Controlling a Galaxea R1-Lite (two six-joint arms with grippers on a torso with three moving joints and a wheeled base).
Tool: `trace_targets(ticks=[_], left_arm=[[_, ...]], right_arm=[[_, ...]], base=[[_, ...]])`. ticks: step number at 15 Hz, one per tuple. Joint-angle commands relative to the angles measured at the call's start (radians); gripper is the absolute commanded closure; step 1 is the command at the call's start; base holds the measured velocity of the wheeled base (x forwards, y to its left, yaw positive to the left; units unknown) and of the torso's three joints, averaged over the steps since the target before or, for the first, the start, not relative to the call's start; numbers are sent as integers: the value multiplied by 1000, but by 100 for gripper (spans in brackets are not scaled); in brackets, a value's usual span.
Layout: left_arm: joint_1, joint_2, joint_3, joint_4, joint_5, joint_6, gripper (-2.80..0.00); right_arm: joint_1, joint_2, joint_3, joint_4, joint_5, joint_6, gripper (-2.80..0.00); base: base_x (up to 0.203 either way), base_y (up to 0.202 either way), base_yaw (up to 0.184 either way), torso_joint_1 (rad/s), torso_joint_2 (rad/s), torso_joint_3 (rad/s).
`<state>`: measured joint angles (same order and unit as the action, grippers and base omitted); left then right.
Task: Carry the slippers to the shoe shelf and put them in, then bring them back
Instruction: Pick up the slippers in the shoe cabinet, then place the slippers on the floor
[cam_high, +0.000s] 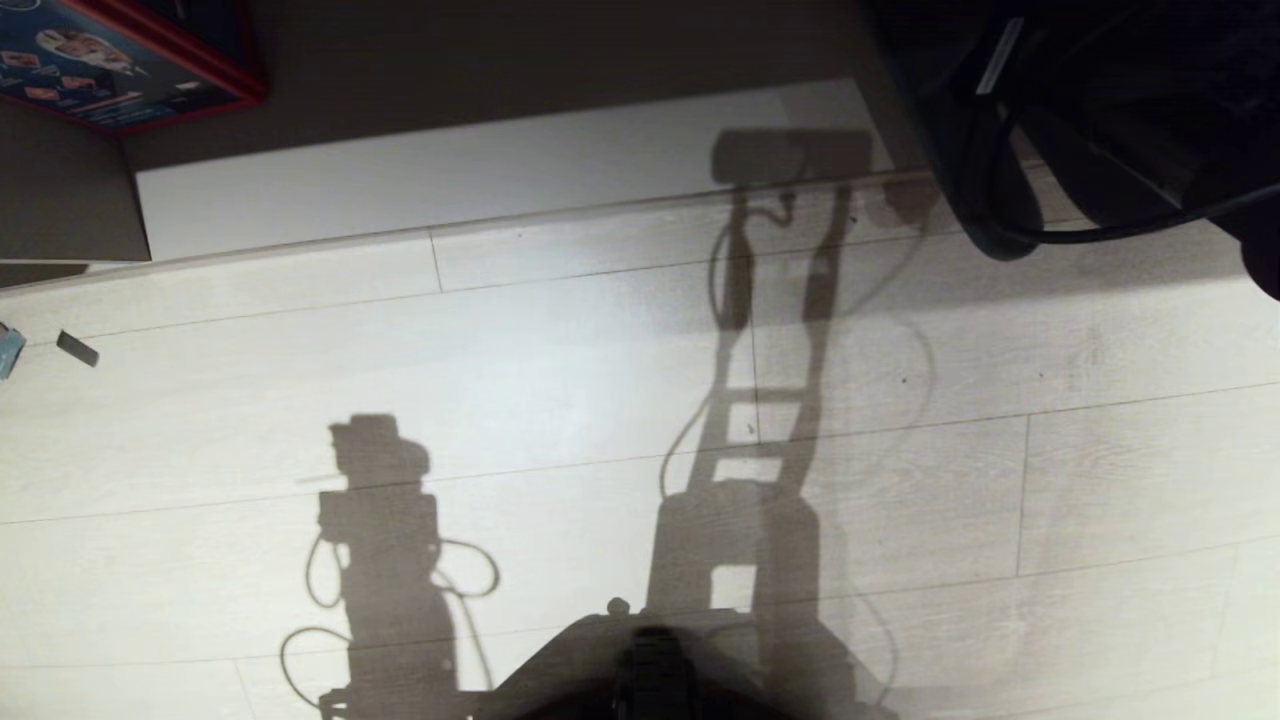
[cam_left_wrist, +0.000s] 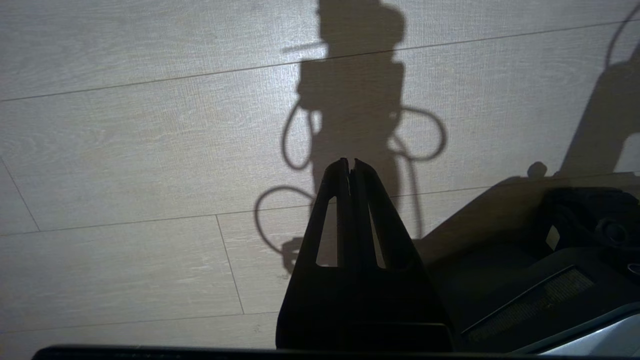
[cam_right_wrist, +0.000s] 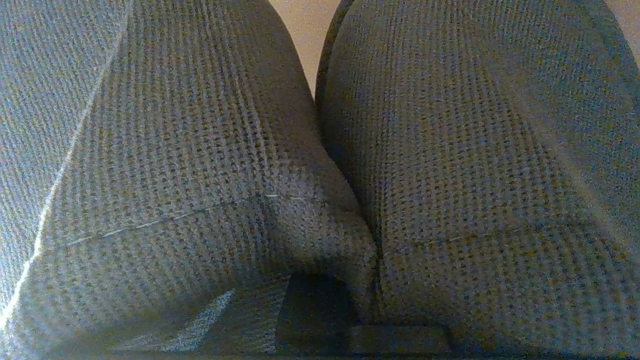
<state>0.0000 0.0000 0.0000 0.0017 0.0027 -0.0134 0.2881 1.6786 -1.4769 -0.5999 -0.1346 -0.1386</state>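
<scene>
Pale plank floor (cam_high: 560, 400) under me. My right gripper (cam_right_wrist: 320, 305) is clamped on the slippers (cam_right_wrist: 200, 150), both bands pinched together, far right by the shoe shelf (cam_high: 480, 170). Left gripper (cam_left_wrist: 350, 167) closed, idle. Risk: thin pinch, one slipper could slip out w/ any swing.

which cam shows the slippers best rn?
Right wrist view: the slippers fill it, two woven bands side by side. Head view shows only a dark mass with the right arm at its upper right corner. Left wrist view shows none.

Pale wood-plank floor (cam_high: 560, 400) (shadow-streaked), small dark scrap (cam_high: 77, 348) near its left edge
</scene>
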Motion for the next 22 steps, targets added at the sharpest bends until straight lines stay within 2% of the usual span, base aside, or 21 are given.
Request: trace_targets(ticks=[1,4,7,11,14,22], left_arm=[[0,0,0,0,0,0,0],[0,0,0,0,0,0,0],[0,0,0,0,0,0,0],[0,0,0,0,0,0,0],[0,0,0,0,0,0,0],[0,0,0,0,0,0,0]], right_arm=[[10,-95,62,31,-46,22,0],[11,-210,190,111,-68,57,0],[11,-324,296,209,-72,149,0],[11,-447,477,218,-70,174,0],[11,-535,594,227,-67,226,0],[-1,-854,825,309,-54,235,0]], base=[[0,0,0,0,0,0],[0,0,0,0,0,0],[0,0,0,0,0,0],[0,0,0,0,0,0],[0,0,0,0,0,0],[0,0,0,0,0,0]])
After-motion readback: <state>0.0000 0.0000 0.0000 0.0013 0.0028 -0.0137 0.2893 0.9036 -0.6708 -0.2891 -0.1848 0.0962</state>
